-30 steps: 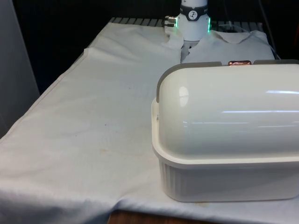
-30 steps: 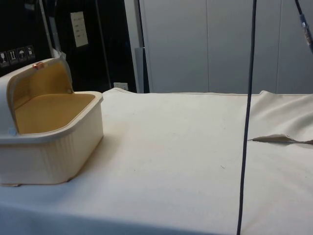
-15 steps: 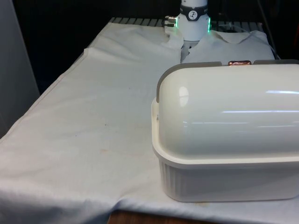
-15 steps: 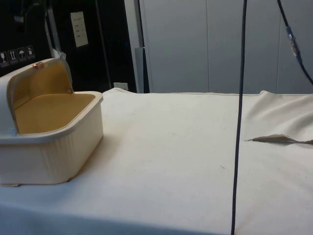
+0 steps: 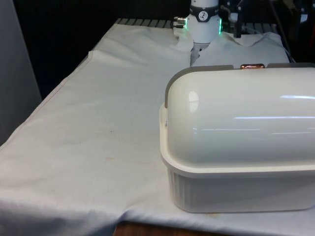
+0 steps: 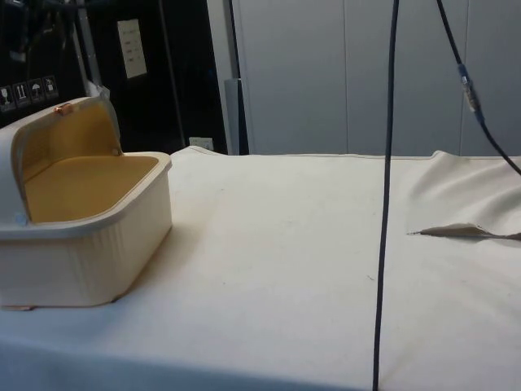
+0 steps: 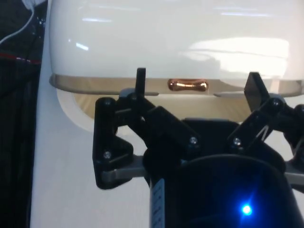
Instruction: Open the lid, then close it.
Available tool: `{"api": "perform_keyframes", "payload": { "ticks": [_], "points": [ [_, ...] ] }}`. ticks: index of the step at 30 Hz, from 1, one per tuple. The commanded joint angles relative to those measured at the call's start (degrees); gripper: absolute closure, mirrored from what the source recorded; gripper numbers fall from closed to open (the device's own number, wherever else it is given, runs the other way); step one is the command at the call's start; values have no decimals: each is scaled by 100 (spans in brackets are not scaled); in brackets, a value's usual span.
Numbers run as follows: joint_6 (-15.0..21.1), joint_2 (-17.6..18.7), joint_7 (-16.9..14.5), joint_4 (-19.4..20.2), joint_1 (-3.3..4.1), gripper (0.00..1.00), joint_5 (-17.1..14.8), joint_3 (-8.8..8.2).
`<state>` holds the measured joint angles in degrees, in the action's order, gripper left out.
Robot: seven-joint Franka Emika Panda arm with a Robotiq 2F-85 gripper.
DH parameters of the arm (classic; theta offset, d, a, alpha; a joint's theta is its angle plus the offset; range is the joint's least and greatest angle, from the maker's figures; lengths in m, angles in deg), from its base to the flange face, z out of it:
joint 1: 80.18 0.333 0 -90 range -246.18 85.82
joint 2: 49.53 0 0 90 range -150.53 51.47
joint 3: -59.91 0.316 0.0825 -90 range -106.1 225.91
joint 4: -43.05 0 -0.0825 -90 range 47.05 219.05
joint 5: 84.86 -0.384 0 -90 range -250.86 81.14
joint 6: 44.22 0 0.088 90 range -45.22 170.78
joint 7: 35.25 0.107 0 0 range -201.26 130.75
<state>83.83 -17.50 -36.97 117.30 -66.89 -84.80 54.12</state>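
The bread box (image 5: 238, 142) sits at the near end of the table, on the front view's right, its rounded back to that camera. From the side view it's at the left edge of the cloth, with the lid (image 6: 61, 134) rolled up and back so the tan inside is wide open. The little copper handle (image 7: 187, 85) sits on the lid's edge, right at the top.

What changed over the last second: basically nothing on the box itself. The lid is in the same raised spot and the handle hasn't budged. What did move is the rig. The black cable (image 6: 384, 195) hanging through the side view has drifted leftward, and dark arm parts have just popped into the top right of the front view, beside the robot's base. So the arm looks to be swinging over toward the box.

In the wrist view the gripper (image 7: 197, 90) has its two fingers spread wide with nothing between them. The copper handle shows in the gap, a bit beyond the tips, not touched.

Best guess: the opening half is done, and the arm is lining up on the handle to pull the lid down again. The closing part hasn't started yet.
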Motion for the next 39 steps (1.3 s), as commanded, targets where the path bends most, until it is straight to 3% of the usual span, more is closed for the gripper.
{"api": "perform_keyframes", "payload": {
  "ticks": [1,4,9,10,14,15,19,22,30,39],
  "points": [
    [52,52,34,-34,11,0,11,-11],
    [109,80,34,-34,11,4,11,-11],
    [172,132,34,-52,11,30,11,-11],
    [178,143,34,-57,11,40,11,-11],
    [155,126,6,-40,0,60,0,0],
    [189,155,34,-63,6,60,11,-11],
    [195,166,34,-69,11,86,11,-11],
    [160,149,11,-46,6,100,0,0],
    [183,160,46,29,57,100,17,-11],
    [166,126,29,120,63,100,6,-6]
  ]
}}
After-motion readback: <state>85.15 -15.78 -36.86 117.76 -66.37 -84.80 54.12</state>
